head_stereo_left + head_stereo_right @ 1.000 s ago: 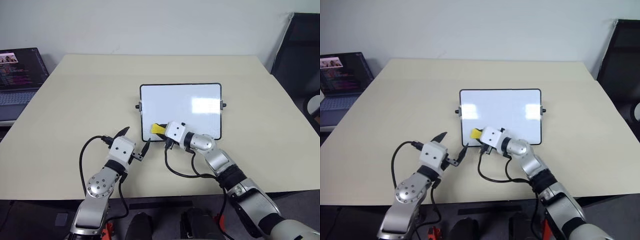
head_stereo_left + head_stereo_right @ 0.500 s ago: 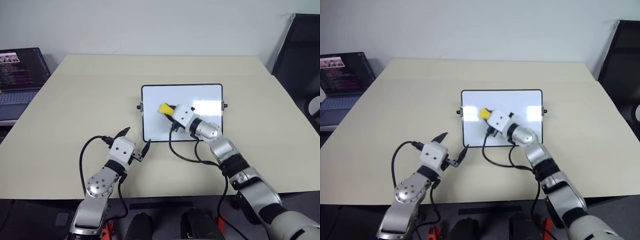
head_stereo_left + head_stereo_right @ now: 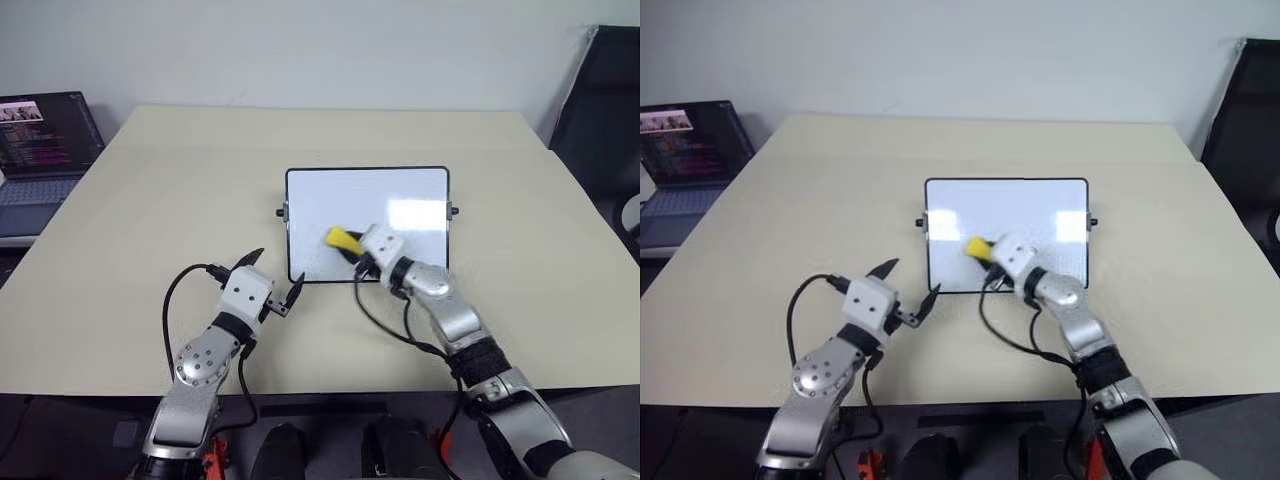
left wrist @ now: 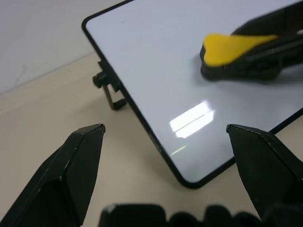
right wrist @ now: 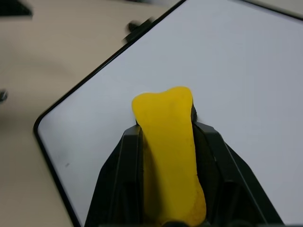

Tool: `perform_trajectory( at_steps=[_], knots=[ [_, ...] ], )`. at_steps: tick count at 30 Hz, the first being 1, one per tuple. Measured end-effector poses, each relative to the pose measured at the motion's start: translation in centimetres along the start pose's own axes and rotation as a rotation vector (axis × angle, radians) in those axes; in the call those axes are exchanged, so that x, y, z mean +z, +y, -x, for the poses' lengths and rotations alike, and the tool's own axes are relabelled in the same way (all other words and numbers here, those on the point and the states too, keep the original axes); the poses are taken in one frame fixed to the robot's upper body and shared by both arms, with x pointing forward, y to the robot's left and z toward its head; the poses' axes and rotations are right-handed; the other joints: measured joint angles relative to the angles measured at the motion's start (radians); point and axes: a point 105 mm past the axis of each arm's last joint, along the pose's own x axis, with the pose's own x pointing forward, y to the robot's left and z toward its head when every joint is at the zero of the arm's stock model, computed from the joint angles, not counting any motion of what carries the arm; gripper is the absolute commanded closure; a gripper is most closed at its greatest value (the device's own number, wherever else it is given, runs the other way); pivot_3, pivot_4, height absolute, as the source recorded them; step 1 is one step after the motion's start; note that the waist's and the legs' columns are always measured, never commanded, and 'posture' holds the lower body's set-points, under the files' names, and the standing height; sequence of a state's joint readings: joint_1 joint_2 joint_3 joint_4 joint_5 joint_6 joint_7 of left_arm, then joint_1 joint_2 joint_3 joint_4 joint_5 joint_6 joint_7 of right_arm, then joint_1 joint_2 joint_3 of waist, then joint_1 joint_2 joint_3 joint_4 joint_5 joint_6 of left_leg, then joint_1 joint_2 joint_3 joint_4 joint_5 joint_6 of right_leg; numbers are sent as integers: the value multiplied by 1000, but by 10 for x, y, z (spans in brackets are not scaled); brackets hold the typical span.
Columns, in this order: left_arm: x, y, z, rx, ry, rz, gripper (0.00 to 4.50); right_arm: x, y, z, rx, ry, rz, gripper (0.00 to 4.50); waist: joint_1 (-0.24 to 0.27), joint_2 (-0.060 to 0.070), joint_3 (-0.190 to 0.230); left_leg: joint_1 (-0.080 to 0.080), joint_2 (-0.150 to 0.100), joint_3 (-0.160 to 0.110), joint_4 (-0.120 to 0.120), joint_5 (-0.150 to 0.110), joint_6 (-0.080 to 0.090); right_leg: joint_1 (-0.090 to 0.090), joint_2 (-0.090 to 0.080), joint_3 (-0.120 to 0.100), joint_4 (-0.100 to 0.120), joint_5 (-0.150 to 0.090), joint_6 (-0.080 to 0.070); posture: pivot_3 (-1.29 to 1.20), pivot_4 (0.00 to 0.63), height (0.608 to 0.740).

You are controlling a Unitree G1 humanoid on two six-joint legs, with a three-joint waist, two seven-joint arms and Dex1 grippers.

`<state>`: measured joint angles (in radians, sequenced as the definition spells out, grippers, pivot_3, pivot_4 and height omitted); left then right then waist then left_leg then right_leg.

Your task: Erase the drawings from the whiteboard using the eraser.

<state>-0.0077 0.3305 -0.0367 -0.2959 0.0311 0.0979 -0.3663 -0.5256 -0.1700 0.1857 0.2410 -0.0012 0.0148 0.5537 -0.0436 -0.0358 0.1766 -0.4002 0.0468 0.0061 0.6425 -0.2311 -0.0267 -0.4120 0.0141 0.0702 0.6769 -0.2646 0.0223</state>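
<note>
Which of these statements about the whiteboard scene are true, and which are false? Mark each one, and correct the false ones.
1. The right gripper is shut on the eraser. True.
2. The eraser is over the whiteboard. True.
3. The left gripper holds the whiteboard by its frame. False: its jaws stand open and empty, just short of the board's near left corner.
4. The part of the eraser sticking out of the jaws is red. False: it is yellow.
5. A laptop with a lit screen stands at the far left, beside the table. True.
6. The whiteboard stands upright on its edge. False: it lies flat on the table.
</note>
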Motion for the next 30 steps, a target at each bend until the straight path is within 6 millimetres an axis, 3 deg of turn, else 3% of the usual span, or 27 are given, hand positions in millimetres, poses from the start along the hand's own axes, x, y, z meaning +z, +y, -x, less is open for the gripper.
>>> perform_trajectory(
  at_steps=[4, 10, 14, 21, 25, 30],
  knots=[
    [11, -7, -10, -111, -49, 30, 0, 13, -25, 37, -85, -15, -5, 3319, 8, 0, 0, -1, -1, 0, -3, -1, -2, -1, 0, 0, -3, -2, 1, 0, 150, 740],
    [46, -21, -43, -364, -169, 92, 0, 2, -85, 108, -404, 164, -48, 3319, 15, 0, 1, -2, -5, 1, -3, -1, -2, -1, 1, -2, -4, -2, 2, 0, 150, 740],
    [55, -37, -60, -518, -209, 102, 0, -5, -112, 150, -607, 247, -122, 3319, 6, 1, 1, 0, -5, 3, -4, -1, -2, -1, 2, -1, -4, -2, 2, 0, 150, 740],
    [39, -86, -65, -871, -191, 90, 0, -39, -117, 212, -806, 441, -292, 3319, 11, 1, 1, -1, -5, 1, -7, -1, -2, -2, 3, -1, -5, -3, 0, 0, 150, 740],
    [40, -98, -66, -991, -200, 92, 0, -45, -109, 226, -814, 505, -318, 3319, 4, 1, 1, -1, -5, 3, -7, -1, -2, -2, 3, -1, -4, -3, 1, 0, 150, 740],
    [40, -107, -67, -1043, -209, 72, 0, -51, -102, 227, -786, 533, -361, 3319, -1, 1, 1, 0, -6, 3, -7, -1, -2, -2, 3, -1, -4, -3, 1, 0, 150, 740]
  ],
)
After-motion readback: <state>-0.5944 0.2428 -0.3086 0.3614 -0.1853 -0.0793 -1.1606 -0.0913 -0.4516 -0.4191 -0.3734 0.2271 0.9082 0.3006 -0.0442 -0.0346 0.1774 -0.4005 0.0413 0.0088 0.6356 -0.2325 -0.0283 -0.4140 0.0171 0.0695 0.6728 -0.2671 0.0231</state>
